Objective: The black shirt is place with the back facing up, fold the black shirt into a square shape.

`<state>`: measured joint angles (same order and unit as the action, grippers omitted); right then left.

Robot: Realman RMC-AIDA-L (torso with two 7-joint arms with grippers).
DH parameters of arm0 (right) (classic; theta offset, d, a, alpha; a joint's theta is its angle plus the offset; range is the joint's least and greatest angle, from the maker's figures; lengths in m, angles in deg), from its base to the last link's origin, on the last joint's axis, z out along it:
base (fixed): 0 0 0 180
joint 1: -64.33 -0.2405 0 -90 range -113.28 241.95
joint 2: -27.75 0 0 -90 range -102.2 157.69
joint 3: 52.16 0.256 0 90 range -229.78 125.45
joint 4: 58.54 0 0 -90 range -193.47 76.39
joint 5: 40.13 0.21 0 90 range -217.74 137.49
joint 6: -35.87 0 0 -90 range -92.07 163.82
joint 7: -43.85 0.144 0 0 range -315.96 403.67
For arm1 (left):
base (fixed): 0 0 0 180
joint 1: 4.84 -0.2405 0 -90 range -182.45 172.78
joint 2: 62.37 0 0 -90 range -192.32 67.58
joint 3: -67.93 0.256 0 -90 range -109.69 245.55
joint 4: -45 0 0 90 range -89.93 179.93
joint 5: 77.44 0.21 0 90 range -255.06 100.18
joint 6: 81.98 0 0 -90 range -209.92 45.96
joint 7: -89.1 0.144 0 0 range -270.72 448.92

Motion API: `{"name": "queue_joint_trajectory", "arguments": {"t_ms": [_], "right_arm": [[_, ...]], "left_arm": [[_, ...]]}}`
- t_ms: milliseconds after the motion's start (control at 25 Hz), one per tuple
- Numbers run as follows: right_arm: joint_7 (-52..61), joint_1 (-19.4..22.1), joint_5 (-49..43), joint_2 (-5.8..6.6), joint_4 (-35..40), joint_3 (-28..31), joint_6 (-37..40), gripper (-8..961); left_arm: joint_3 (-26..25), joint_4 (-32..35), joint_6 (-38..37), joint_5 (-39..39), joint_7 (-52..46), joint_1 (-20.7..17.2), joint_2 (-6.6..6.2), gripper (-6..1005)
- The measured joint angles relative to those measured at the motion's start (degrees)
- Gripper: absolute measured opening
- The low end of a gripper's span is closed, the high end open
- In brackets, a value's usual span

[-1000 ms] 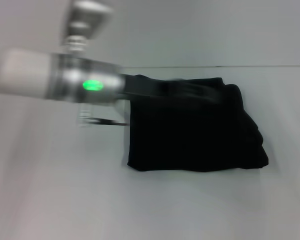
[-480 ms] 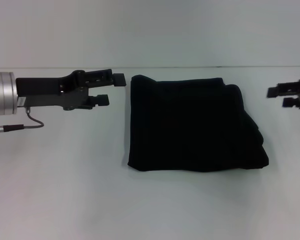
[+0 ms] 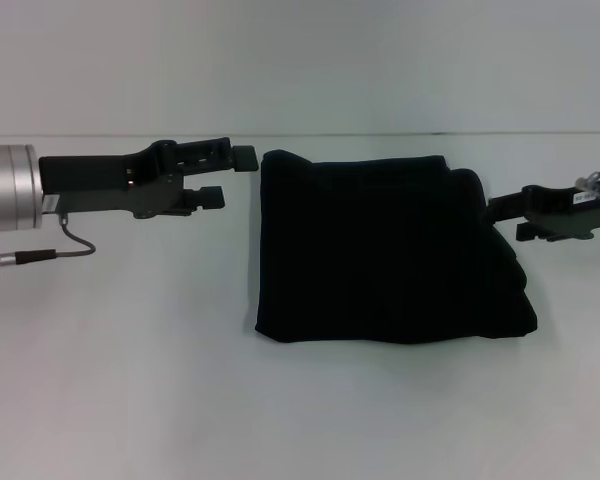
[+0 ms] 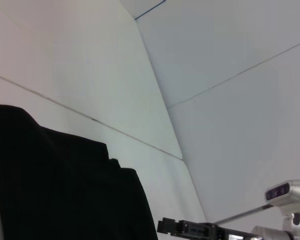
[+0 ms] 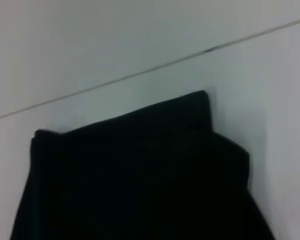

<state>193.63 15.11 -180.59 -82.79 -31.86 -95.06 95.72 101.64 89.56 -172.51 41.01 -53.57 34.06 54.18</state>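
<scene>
- Black shirt (image 3: 385,250) sits centre of frame on the white tabletop (image 3: 130,380), already a compact, near-square bundle; folded layers stack up along its right edge. No lettering visible.
- Change vs half a sec ago: right pincer (image 3: 500,212) has moved in from the right edge of frame, tips now at or just touching the shirt's upper-right side. Contact vs. just beside: can't tell.
- Right pincer open, gap visible betw. the fingers.
- Left pincer (image 3: 230,178) at upper left of the shirt, just beside its top-left corner, not touching. Barely shifted since then. Fingers apart, gap visible betw. them, nothing held.
- A sec ago left arm was a blur sweeping across upper left; now level and steady.
- Shirt outline unchanged across all three head views.
- Judgement: fold looks basically done; right-side approach prob. a final tidy or press of the bulging right edge.
</scene>
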Motion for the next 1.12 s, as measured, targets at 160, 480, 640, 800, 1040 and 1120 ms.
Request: {"name": "queue_joint_trajectory", "arguments": {"t_ms": [160,480,640,800,1040,1120], "right_arm": [[-0.2,-0.1,0.1,-1.56,-0.3,-0.4,-4.1,701],[0.2,-1.3,-0.1,-2.19,-3.8,-3.2,-8.8,608],[0.2,-1.5,0.0,-2.37,-4.3,-4.0,-9.4,518],[0.2,-1.1,0.2,-2.62,-2.7,-3.7,-8.6,395],[0.6,-0.9,0.2,-1.78,-1.8,-3.7,-6.8,264],[1.1,-0.7,0.1,-1.66,-0.9,-3.8,-6.4,220]], "left_arm": [[-0.1,-0.1,0.6,-0.2,0.1,0.1,0.10,963],[-0.3,-0.1,1.3,-0.4,0.1,0.1,0.38,963],[-0.3,-0.1,2.0,-1.3,0.2,0.1,0.38,963],[-0.4,-0.2,2.0,-1.8,0.2,0.0,0.36,963],[-0.4,-0.2,2.2,-1.8,0.2,-0.1,0.34,963],[-0.4,-0.2,2.3,-1.9,0.2,0.0,0.34,963]]}}
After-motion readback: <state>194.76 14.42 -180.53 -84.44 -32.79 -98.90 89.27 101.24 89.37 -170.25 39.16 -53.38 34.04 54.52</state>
